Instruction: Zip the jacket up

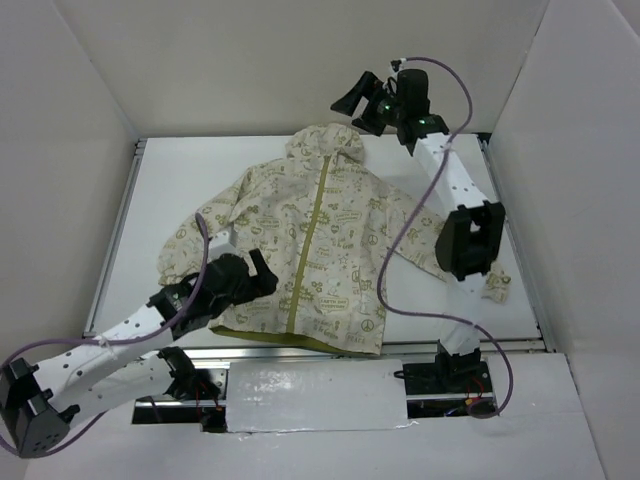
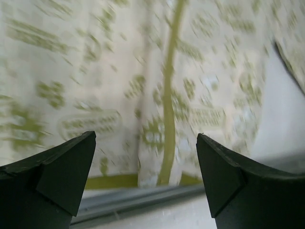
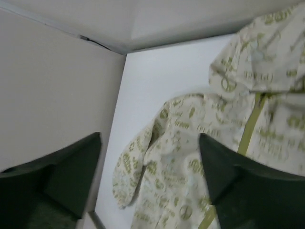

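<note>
Gaping empty, left gripper (image 2: 145, 142) hovers at the jacket (image 1: 350, 232) hem, right gripper (image 3: 150, 138) beyond hood.

One jacket (image 1: 350, 240) is counted, with one hood (image 1: 325, 145), one zipper (image 1: 310, 240) and two sleeves (image 1: 205, 240) (image 1: 428, 238). Two arms (image 1: 110, 335) (image 1: 450, 175) are seen, and two grippers are carried: the left gripper (image 2: 145, 138) and the right gripper (image 3: 150, 138). Two purple cables (image 1: 203, 262) (image 1: 462, 88) are counted, and one table (image 1: 200, 170) is shown
</note>
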You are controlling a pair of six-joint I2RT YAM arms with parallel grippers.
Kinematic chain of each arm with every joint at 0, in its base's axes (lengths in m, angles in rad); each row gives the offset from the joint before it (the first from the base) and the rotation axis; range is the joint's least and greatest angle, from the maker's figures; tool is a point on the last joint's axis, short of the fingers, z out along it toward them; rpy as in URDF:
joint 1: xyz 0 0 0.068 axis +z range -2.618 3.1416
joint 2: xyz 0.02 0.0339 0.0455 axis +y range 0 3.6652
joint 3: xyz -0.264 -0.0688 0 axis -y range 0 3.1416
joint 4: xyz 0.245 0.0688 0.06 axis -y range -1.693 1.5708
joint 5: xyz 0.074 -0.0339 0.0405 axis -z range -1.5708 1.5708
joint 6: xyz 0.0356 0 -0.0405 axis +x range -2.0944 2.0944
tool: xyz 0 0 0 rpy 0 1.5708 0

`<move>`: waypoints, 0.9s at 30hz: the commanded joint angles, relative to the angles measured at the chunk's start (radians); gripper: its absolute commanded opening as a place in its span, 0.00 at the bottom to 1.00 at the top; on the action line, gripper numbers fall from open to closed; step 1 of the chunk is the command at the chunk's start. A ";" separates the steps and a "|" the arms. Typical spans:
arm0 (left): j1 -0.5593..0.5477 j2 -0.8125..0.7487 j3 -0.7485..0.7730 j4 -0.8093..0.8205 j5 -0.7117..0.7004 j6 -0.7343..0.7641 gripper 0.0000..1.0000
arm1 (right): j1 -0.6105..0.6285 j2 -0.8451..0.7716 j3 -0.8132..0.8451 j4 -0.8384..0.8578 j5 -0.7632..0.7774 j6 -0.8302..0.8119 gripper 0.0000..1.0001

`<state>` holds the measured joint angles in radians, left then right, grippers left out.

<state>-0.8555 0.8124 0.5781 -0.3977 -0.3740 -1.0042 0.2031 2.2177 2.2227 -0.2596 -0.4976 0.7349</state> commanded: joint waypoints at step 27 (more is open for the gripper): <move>0.782 -0.318 0.549 -0.569 -0.117 0.409 0.99 | 0.219 -1.822 -0.876 -0.941 0.892 -0.299 1.00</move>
<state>-0.0692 0.5522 1.1000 -0.9207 -0.4931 -0.6342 0.4072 0.4240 1.3018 -1.0847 0.2676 0.4614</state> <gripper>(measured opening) 0.993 0.998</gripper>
